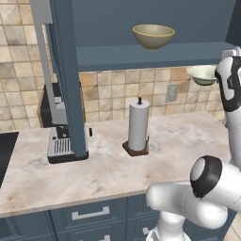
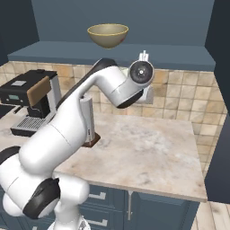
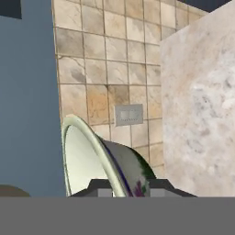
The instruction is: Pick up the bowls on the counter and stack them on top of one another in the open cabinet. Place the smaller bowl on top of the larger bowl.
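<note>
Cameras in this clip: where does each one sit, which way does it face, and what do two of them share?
Left base view: behind the arm on its left, facing the counter, paper towel roll and cabinet; white arm at lower right.
Right base view: behind on the right, facing the same counter; the arm crosses from lower left.
Hand view: on the hand, rolled sideways, facing the tiled wall; fingers grip the smaller bowl.
Both base views share the larger bowl on the cabinet shelf.
</note>
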Controlling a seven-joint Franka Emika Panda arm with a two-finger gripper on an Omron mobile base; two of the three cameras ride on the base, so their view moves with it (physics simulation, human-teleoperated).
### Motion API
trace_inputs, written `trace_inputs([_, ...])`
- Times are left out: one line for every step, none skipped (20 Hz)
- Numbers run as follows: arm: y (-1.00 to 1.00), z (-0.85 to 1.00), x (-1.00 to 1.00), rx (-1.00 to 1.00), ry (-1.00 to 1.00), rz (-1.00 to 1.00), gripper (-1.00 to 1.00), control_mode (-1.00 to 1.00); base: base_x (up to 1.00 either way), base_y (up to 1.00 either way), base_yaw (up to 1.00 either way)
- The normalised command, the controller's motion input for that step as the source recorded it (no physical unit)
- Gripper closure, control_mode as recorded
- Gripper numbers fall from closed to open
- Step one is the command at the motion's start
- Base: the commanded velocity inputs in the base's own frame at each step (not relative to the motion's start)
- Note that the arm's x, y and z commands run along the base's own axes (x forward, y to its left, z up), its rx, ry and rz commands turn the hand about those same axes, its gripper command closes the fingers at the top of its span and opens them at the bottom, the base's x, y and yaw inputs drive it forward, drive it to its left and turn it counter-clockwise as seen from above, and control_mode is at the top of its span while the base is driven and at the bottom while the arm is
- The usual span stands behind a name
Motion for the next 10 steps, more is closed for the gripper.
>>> trace_inputs([0.15, 0.59, 0.0, 0.0, -0.01, -0.04, 1.0, -1.0, 0.0, 0.0, 0.0])
trace_inputs([0.16, 0.59, 0.0, -0.01, -0.02, -0.04, 1.0, -1.0, 0.0, 0.0, 0.0])
trace_inputs([0.13, 0.59, -0.05, 0.0, -0.03, -0.04, 1.0, -1.0, 0.0, 0.0, 0.0])
trace_inputs([0.1, 0.56, -0.11, 0.0, -0.03, -0.04, 1.0, -1.0, 0.0, 0.0, 0.0])
trace_inputs([0.03, 0.52, -0.21, 0.0, -0.03, -0.04, 1.0, -1.0, 0.0, 0.0, 0.0])
trace_inputs([0.0, 0.43, -0.31, 0.01, -0.03, -0.04, 1.0, -1.0, 0.0, 0.0, 0.0])
trace_inputs([0.0, 0.3, -0.39, 0.03, -0.01, -0.04, 1.0, -1.0, 0.0, 0.0, 0.0])
trace_inputs([0.0, 0.15, -0.47, 0.03, -0.01, -0.03, 1.0, -1.0, 0.0, 0.0, 0.0])
trace_inputs([0.0, 0.0, -0.57, 0.0, -0.07, -0.04, 1.0, -1.0, 0.0, 0.0, 0.0])
trace_inputs([0.0, -0.04, -0.59, 0.0, -0.07, -0.03, 1.0, -1.0, 0.0, 0.0, 0.0])
